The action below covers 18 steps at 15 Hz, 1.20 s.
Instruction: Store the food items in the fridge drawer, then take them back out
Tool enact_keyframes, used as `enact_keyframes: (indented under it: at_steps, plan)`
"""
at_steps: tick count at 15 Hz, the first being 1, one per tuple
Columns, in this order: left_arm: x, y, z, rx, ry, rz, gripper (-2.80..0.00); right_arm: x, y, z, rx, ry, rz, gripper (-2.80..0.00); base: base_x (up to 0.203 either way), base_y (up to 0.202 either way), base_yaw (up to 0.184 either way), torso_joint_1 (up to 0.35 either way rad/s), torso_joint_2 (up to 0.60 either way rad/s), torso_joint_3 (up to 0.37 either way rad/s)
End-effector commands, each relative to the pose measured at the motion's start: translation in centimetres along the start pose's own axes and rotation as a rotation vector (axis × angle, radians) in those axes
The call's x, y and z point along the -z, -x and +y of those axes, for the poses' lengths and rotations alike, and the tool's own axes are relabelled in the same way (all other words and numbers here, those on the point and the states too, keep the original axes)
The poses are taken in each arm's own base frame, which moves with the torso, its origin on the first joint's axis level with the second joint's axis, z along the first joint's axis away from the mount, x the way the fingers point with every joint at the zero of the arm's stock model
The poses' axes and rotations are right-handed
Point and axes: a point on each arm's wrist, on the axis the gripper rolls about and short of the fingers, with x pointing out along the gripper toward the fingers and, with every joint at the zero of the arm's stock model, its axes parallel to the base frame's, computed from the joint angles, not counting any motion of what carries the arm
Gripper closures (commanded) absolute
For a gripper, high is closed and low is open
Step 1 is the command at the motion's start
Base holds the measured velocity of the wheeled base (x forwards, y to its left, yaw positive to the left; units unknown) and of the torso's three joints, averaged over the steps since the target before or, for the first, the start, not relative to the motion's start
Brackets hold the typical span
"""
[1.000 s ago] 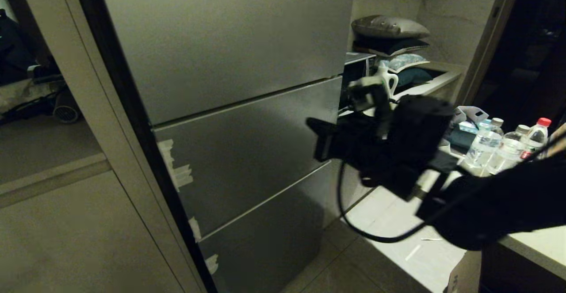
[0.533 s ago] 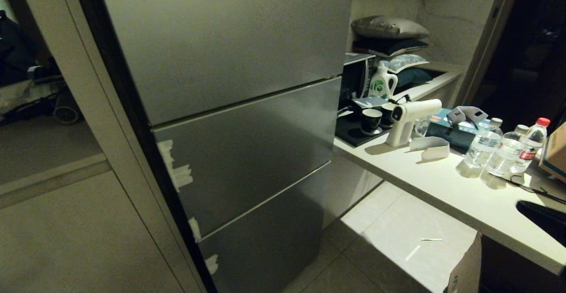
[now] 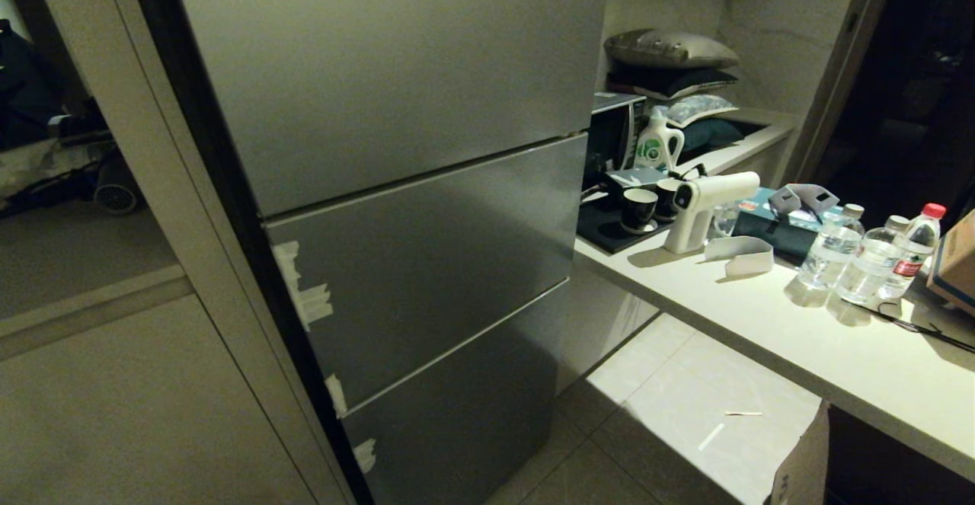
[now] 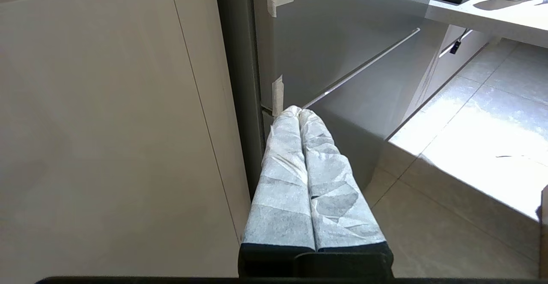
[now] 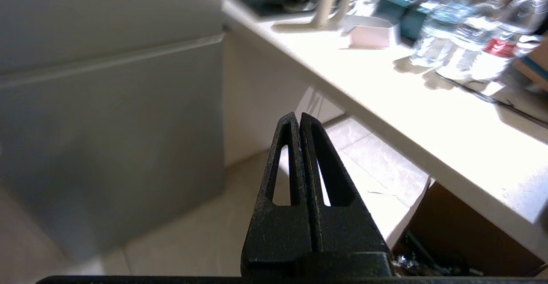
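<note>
A second ago your right arm filled the right half of the head view, in front of the counter; half a second ago only a dark sliver of it showed at the right edge, and now it is out of that view altogether. The fridge (image 3: pixel 396 208) and everything on the counter (image 3: pixel 762 322) sit just where they were.

Your right gripper (image 5: pixel 298 119) has its black fingers pressed together, tip to tip, holding nothing and touching nothing — it hangs over the floor between the fridge front and the counter edge. Your left gripper (image 4: pixel 299 112), its fingers wrapped in white tape, is likewise closed and empty, pointing toward the seam between the two lower fridge panels, near a tape strip (image 4: pixel 277 95) at the panel edge; whether it touches the panel you cannot tell.

All three grey fridge panels are closed, so the drawer is hidden behind them, and you can see no food in any view.

On the counter stand water bottles (image 3: pixel 868 257), a white spray gun (image 3: pixel 704 204), two dark cups (image 3: pixel 638 208) on a black tray (image 3: pixel 602 231), and a detergent jug (image 3: pixel 656 143). Cushions (image 3: pixel 670 48) are stacked on a shelf behind. The floor is pale tile (image 3: pixel 685 398), and a cardboard box (image 3: pixel 800 463) sits under the counter.
</note>
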Motion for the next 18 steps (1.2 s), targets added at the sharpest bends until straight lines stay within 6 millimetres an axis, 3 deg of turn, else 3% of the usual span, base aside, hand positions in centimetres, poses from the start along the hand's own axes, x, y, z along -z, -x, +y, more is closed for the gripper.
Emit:
enact_keyframes:
  at_steps: [1,5,6,8,10,11,13,18]
  plan:
    - [0.0,0.0,0.0,0.0,0.001,0.002,0.0,1.1,0.3,0.1,0.016,-0.012,-0.029,0.0,0.0,0.0,0.0,0.0,0.0,0.0]
    - [0.0,0.0,0.0,0.007,-0.071,0.003,0.0,1.1,0.3,0.1,0.018,-0.046,-0.031,0.0,0.0,0.0,0.0,0.0,0.0,0.0]
    - [-0.8,0.2,0.0,0.007,-0.069,-0.037,0.0,1.1,0.3,0.1,0.022,-0.056,-0.031,0.0,0.0,0.0,0.0,0.0,0.0,0.0]
    - [-5.0,1.0,0.1,0.025,-0.042,-0.13,0.0,1.1,0.3,0.1,0.03,-0.074,-0.032,0.0,0.0,0.0,0.0,0.0,0.0,0.0]
    - [-8.9,-0.4,0.1,0.057,0.023,-0.075,0.0,1.1,0.3,0.1,0.03,-0.086,-0.031,0.0,0.0,0.0,0.0,0.0,0.0,0.0]
    - [-10.5,-2.5,0.2,0.074,0.062,0.016,0.0,1.1,0.3,0.1,0.031,-0.092,-0.032,0.0,0.0,0.0,0.0,0.0,0.0,0.0]
    - [-11.9,-7.1,0.1,0.096,0.114,0.186,0.0,1.1,0.3,0.1,0.031,-0.096,-0.032,0.0,0.0,0.0,0.0,0.0,0.0,0.0]
    - [-10.5,-18.8,0.3,0.073,0.208,0.355,0.0,1.1,0.3,0.1,0.031,-0.096,-0.035,0.0,0.0,0.0,0.0,0.0,0.0,0.0]
